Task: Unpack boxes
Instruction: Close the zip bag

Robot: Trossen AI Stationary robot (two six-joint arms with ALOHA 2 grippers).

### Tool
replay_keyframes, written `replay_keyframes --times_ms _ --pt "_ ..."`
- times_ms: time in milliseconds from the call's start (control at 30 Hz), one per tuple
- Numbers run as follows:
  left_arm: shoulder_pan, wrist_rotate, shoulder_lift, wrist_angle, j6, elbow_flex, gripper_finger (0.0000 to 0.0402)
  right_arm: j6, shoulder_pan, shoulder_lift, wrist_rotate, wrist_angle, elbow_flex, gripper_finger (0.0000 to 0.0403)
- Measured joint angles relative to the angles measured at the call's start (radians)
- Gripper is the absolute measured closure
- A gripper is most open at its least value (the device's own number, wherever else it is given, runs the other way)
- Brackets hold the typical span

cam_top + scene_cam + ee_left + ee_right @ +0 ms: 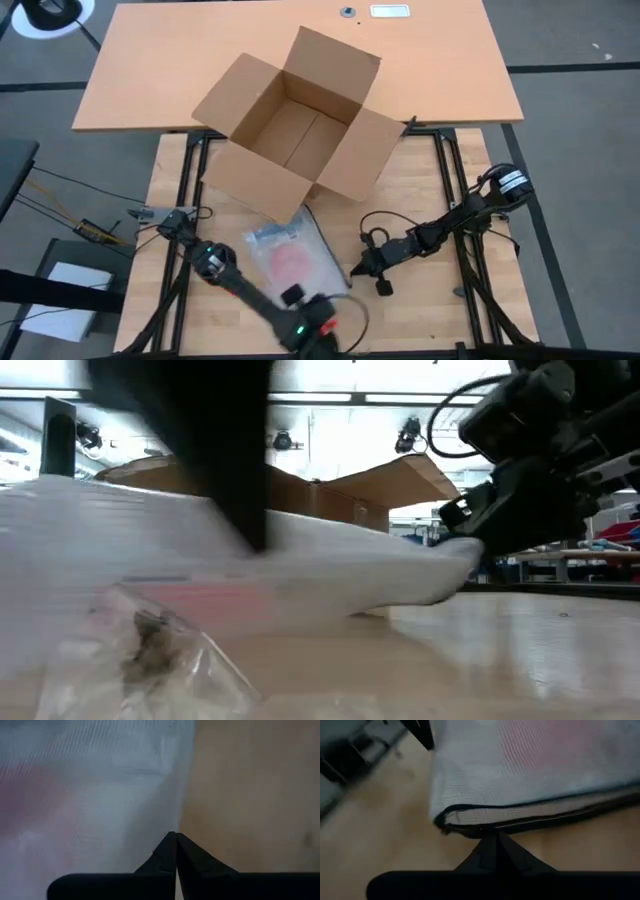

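Open carton [295, 125] at upper centre of the high view, flaps spread; below it lies a clear bag [295, 260], its pink contents indistinct. Left gripper [175, 842], fingers pressed together, at the bag's edge, blurred at bottom centre. Right gripper [492, 842], likewise closed, meets the bag's right edge; whether either pinches film is hidden.
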Motion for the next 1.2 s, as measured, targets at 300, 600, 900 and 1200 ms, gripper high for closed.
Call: replay_keyframes --times_ms 300,600,900,1200 --pt "-0.147 0.01 0.0 -0.2 -0.506 0.0 0.0391 0.163 0.048 0.206 -0.041 -0.007 0.188 0.0382" --pt "-0.166 -0.021 -0.002 -0.103 -0.731 0.005 0.0383 0.161 0.008 0.226 -0.142 -0.099 0.295 0.0265" --pt "-0.076 -0.064 -0.002 0.221 -0.398 0.005 0.031 -0.052 -0.017 0.11 -0.136 -0.287 0.294 0.0174" --pt "0.034 -0.066 -0.003 0.318 0.171 0.005 0.0254 -0.084 -0.014 0.103 -0.131 -0.377 0.292 0.0163"
